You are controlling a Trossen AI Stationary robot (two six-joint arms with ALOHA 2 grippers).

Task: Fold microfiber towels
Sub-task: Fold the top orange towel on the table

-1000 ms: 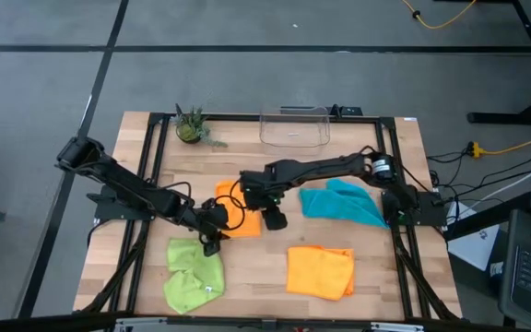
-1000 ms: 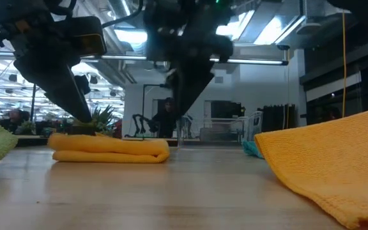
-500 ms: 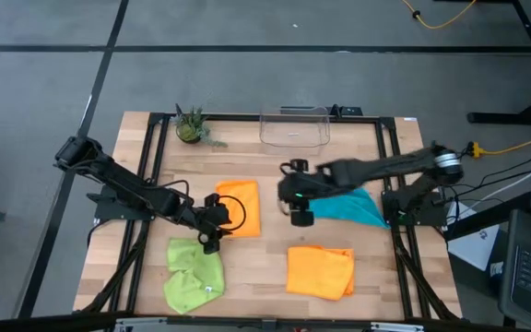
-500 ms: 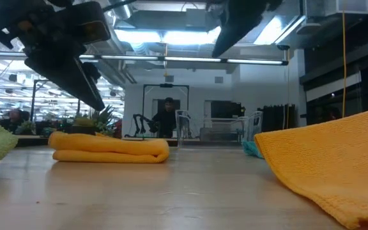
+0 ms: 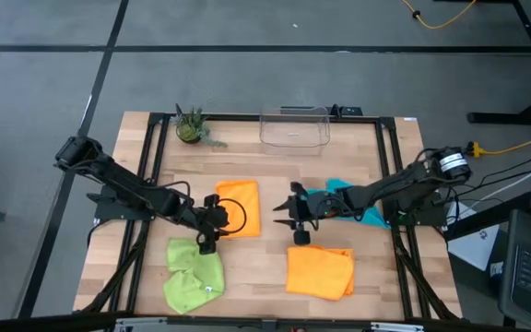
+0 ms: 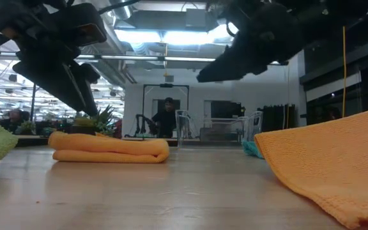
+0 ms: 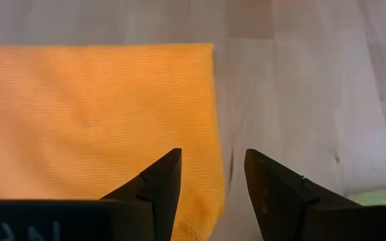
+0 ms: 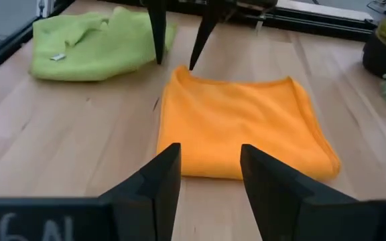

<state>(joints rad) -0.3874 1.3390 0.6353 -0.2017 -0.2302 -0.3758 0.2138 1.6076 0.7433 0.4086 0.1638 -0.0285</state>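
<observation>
High view: one folded orange microfiber towel (image 5: pixel 239 207) done; crumpled lime green towel (image 5: pixel 194 273), teal towel (image 5: pixel 358 205), second orange towel (image 5: pixel 320 270) remain; left pincer (image 5: pixel 206 243) and right pincer (image 5: pixel 295 221) apart, empty.

A clear rectangular plastic bin (image 5: pixel 294 126) stands at the wooden table's (image 5: pixel 256 263) twelve o'clock edge; a small green potted plant (image 5: pixel 190 126) sits at eleven o'clock.

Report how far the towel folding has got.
Done: one orange towel lies folded flat mid-table. In hand: nothing; the left gripper hangs open at that towel's corner, and the right gripper hangs open and empty between the teal towel and the second orange towel. Left: the teal, the second orange and the lime green towel all lie rumpled, not folded.
</observation>
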